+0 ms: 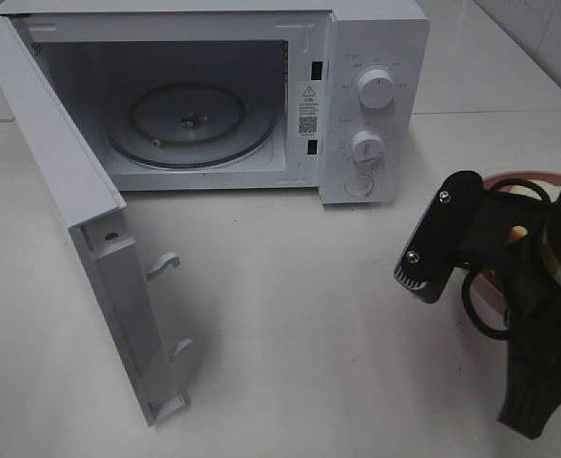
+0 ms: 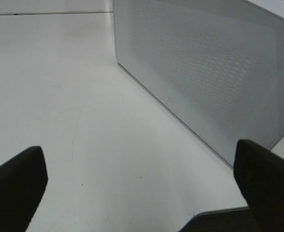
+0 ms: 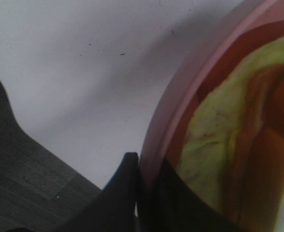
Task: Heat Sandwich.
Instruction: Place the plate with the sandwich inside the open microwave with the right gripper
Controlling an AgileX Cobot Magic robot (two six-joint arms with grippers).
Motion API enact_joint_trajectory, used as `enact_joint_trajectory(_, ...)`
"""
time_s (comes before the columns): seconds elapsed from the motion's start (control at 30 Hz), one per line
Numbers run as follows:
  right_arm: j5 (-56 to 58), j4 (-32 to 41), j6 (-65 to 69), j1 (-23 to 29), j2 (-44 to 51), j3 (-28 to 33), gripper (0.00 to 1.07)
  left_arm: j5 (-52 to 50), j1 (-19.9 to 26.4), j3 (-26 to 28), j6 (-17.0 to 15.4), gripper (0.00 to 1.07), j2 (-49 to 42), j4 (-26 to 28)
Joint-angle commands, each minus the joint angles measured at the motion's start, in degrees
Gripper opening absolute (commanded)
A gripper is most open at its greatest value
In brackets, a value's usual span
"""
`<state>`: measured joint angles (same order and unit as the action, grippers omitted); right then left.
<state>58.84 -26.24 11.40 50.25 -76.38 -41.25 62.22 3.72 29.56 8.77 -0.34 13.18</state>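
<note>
Status: the right gripper point(image 3: 147, 166) is closed down to a narrow gap, and the rim of the pink plate point(image 3: 178, 96) is pinched in it. One finger point(image 3: 122, 198) is set outside the rim and the other inside the dish. Nothing else is gripped. The sandwich point(image 3: 219, 140) is carried on the plate and is not clamped. Its yellowish-green layer and orange-red filling are seen just inside the rim, beside the inner finger. Whether that finger is touching the filling cannot be told.

In the exterior high view the plate is found at 3 o'clock, over the white table point(image 1: 290, 315). It is mostly covered by the right arm point(image 1: 538, 315) and its black camera mount point(image 1: 440, 239), so only an arc of rim is exposed at the far side. The fingertips are hidden there, and whether the plate is lifted or resting cannot be told.

The microwave point(image 1: 376, 57) is set at 12 o'clock, with the plate at 4 o'clock of it and apart from it. Its door point(image 1: 51, 162) is swung open toward 8 o'clock, and the glass turntable point(image 1: 190, 124) is exposed in the cavity.

The left gripper point(image 2: 139, 164) is spread wide, with nothing held or touched. It is positioned over the table, near the meshed outer face of the door.
</note>
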Motion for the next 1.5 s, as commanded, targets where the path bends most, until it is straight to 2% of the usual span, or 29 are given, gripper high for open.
enact_joint_trajectory(0.03,0.29,-1.66,-4.24,0.29,1.32,0.29,0.00,-0.46,0.29,-0.06,0.00,0.98,-1.20,0.57)
enact_joint_trajectory(1.1,-15.99,-1.66,-32.03,0.29,1.66,0.29,0.03,-0.46,0.29,-0.06,0.00,0.98,-1.20,0.57)
enact_joint_trajectory(1.5,-21.08,-1.83,-35.64,0.29,1.66,0.29,0.03,-0.46,0.29,-0.06,0.00,0.98,-1.20,0.57)
